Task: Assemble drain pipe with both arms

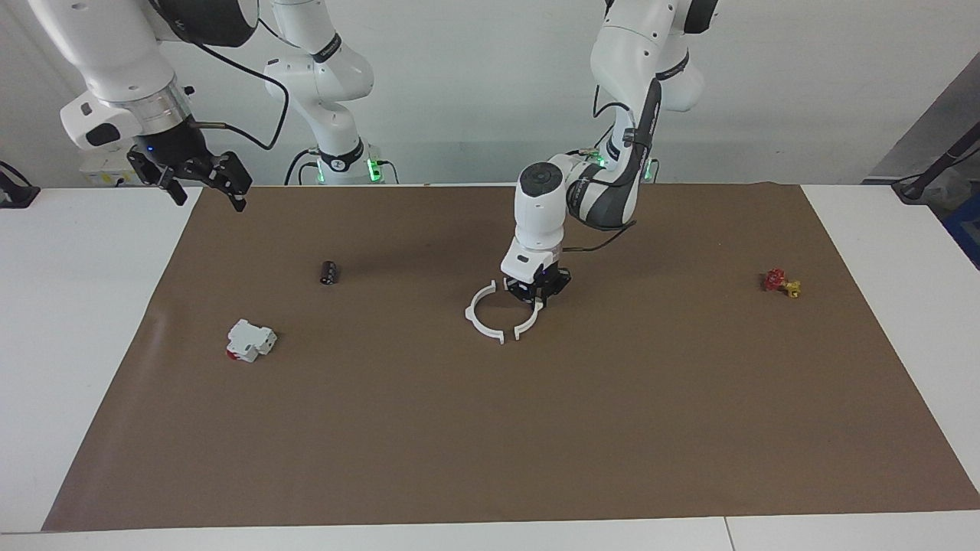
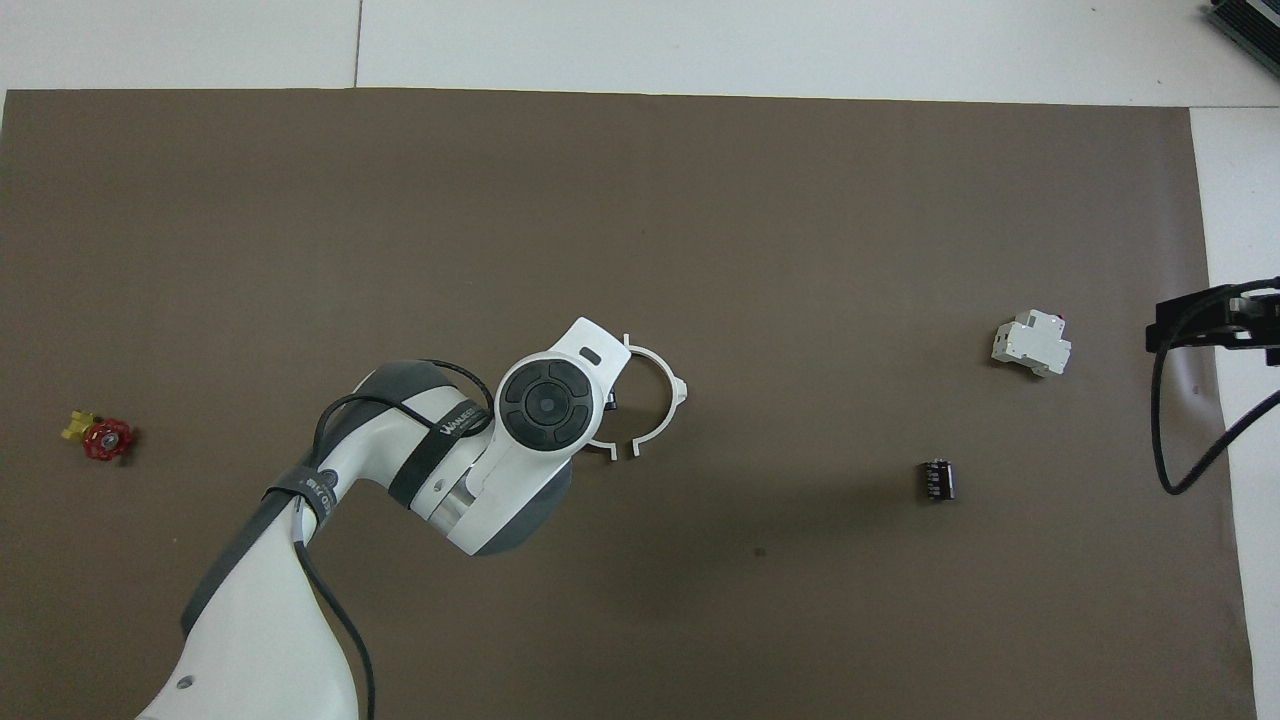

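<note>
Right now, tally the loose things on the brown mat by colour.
White: 3 (arc, arc, block)
Black: 1 (cylinder)
Red and yellow: 1 (valve)
Total: 5

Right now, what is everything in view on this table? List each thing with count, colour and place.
thin white plastic half-ring arcs: two, white, mid-mat, ends close with gaps showing.
blocky white device with a red part: one, white and red, toward the right arm's end.
small black cylinder: one, black, nearer the robots than the blocky device.
small red and yellow valve-like part: one, toward the left arm's end.
brown mat: one, covering the white table.
left hand: black, shut on one arc.
right hand: black, open, raised over the mat's edge, waiting.
</note>
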`<move>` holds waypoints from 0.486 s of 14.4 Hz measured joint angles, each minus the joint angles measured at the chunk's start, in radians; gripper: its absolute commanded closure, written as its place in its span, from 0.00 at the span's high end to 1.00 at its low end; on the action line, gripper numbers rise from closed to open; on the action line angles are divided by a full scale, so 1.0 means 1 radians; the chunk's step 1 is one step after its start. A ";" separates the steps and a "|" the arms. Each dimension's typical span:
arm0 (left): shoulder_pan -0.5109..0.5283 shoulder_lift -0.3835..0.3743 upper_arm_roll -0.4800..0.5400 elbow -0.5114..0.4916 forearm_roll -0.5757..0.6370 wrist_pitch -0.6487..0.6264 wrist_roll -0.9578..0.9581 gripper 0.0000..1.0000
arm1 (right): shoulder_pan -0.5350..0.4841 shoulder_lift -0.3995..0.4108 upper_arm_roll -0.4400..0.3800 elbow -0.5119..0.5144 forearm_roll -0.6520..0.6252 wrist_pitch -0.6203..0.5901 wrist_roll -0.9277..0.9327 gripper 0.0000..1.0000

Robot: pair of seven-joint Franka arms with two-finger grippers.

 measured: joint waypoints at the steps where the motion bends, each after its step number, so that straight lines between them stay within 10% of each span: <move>1: 0.000 0.000 0.001 0.000 0.000 -0.001 0.000 0.00 | 0.002 0.000 0.001 0.000 0.002 0.001 0.001 1.00; 7: 0.006 0.000 0.003 0.001 0.001 -0.003 0.000 0.00 | 0.004 0.000 0.008 -0.004 0.011 0.001 0.006 1.00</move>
